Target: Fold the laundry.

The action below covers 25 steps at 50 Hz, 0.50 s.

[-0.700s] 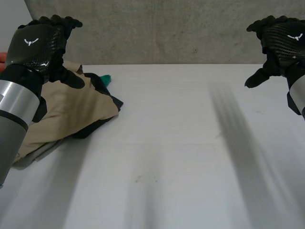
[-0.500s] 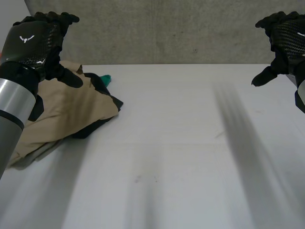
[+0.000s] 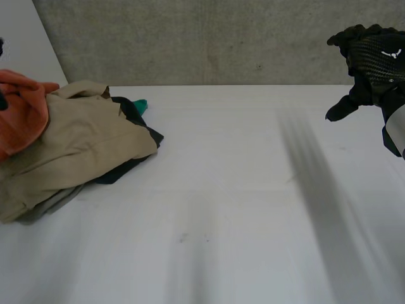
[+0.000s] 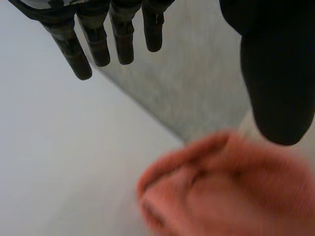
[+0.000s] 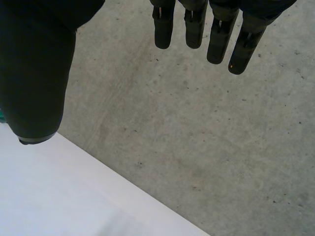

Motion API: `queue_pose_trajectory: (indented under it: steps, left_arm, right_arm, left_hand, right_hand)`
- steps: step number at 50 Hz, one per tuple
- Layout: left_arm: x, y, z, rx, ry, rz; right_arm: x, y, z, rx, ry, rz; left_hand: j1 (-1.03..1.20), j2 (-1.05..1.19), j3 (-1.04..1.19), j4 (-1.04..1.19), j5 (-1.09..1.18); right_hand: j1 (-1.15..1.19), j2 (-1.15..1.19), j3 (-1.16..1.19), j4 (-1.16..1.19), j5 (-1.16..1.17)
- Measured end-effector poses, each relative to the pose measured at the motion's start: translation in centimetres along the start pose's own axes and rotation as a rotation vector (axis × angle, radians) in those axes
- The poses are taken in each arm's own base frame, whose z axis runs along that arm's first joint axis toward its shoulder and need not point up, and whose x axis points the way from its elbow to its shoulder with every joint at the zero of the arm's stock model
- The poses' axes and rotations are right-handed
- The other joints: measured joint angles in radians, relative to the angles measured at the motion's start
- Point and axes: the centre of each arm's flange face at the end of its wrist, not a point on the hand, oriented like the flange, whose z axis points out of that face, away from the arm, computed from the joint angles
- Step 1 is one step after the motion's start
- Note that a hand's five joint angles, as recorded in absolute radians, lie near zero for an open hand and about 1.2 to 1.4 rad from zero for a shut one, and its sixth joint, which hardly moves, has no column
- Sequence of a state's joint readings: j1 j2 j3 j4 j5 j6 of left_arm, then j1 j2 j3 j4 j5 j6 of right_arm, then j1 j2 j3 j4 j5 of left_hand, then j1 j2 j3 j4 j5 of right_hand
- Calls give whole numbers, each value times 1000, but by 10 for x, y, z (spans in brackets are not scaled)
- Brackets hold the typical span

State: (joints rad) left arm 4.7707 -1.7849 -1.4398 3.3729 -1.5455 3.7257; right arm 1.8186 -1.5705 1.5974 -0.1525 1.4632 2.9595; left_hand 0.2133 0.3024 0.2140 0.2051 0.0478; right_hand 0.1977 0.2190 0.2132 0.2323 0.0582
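Right hand (image 3: 376, 54) raised, fingers (image 5: 194, 29) straight, laundry pile (image 3: 76, 145) well apart

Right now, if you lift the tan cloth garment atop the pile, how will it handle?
The tan cloth garment is probably floppy: it lies creased and draped over a dark garment, so it should sag from one grip. The orange cloth overlaps its edge, so both may drag along.

One orange garment (image 3: 22, 111), one tan garment (image 3: 76, 142), one black garment (image 3: 123, 170), one green cloth (image 3: 140, 105), one table (image 3: 253, 202).
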Motion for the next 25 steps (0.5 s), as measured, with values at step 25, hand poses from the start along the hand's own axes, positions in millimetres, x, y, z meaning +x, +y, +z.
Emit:
queue_pose_trajectory:
  steps: [25]
  left_arm:
    - [15,44,86,86,7,105]
  right_arm:
    - [0,6,-1,-12,0,-1]
  left_hand:
    - [830,884,953,989,905]
  right_hand:
    - [0,0,0,0,0]
